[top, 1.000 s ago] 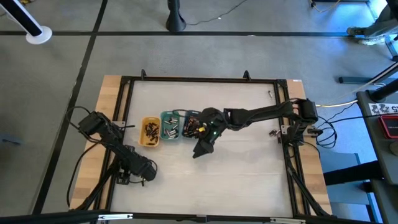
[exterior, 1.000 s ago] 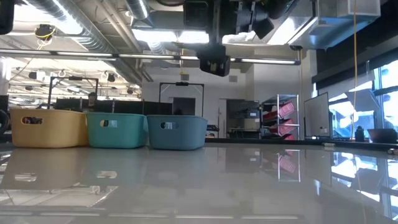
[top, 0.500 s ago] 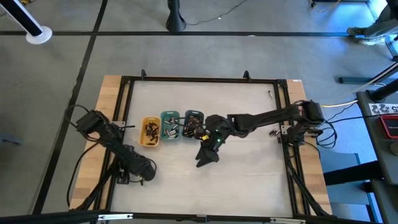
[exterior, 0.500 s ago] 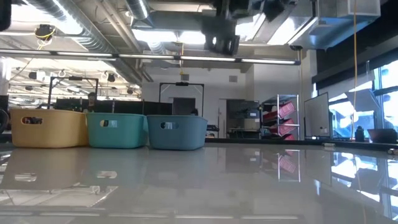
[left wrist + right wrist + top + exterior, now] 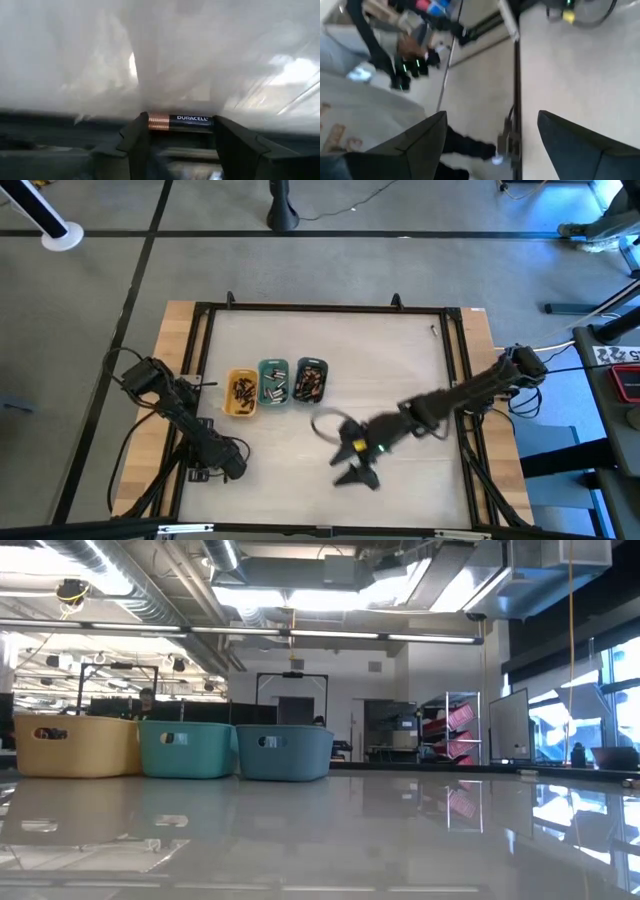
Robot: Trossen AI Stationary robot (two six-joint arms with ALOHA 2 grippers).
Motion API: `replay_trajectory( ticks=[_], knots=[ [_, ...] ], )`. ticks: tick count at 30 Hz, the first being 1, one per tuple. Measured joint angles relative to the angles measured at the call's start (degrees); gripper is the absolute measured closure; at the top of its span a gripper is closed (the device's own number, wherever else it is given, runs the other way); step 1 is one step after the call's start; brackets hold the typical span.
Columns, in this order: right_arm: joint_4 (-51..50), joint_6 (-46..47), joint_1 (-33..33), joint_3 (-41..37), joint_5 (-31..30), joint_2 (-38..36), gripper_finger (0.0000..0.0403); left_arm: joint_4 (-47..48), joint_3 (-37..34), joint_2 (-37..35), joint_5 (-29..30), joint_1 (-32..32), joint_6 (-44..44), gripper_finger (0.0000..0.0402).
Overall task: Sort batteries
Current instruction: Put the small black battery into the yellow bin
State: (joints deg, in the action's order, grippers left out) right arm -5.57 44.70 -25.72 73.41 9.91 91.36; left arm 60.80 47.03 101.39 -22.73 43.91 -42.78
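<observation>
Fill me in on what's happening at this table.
A two-armed robot is sorting batteries into three small trays: yellow, green and grey-blue, each already holding some. The left tool, at the table's near left edge, has a Duracell battery between its fingers. The right tool is open and empty, out over the middle of the table, away from the trays.

Bright ceiling lights glare overhead; both wrist views blur.
</observation>
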Motion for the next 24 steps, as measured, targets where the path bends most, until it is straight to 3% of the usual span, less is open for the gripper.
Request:
replay_trajectory(
  ticks=[4, 8, 11, 15, 18, 21, 24],
  knots=[
    [-3.3, 0.3, -6.1, 0.0, -4.5, -0.9, 0.0091, -4.1, 4.1, -5.3, 2.4, -1.4, -7.4, 0.0225],
    [-3.7, 4.3, -13.1, 0.0, -10.6, -1.0, 0.0091, -4.9, 8.8, -11.7, 9.6, -2.4, -18.9, 0.0217],
    [-3.6, 7.7, -19.7, 0.0, -17.0, -1.0, 0.0091, -3.8, 12.2, -16.5, 20.4, -3.3, -27.8, 0.0216],
    [-3.6, 11.6, -27.8, 0.0, -30.3, -0.9, 0.0091, -3.6, 14.7, -22.8, 34.7, -3.2, -39.9, 0.0218],
    [-3.4, 15.2, -31.8, 0.0, -35.3, -1.0, 0.0091, -0.3, 14.8, -26.1, 42.7, -4.4, -51.0, 0.0217],
    [-3.4, 17.3, -34.4, 0.0, -40.0, -1.0, 0.0091, 6.0, 14.7, -28.0, 43.7, -7.3, -60.1, 0.0218],
    [-3.2, 18.2, -35.8, 0.0, -44.6, -1.0, 0.0091, 9.4, 14.7, -29.1, 42.1, -11.5, -61.1, 0.0220]
  ],
)
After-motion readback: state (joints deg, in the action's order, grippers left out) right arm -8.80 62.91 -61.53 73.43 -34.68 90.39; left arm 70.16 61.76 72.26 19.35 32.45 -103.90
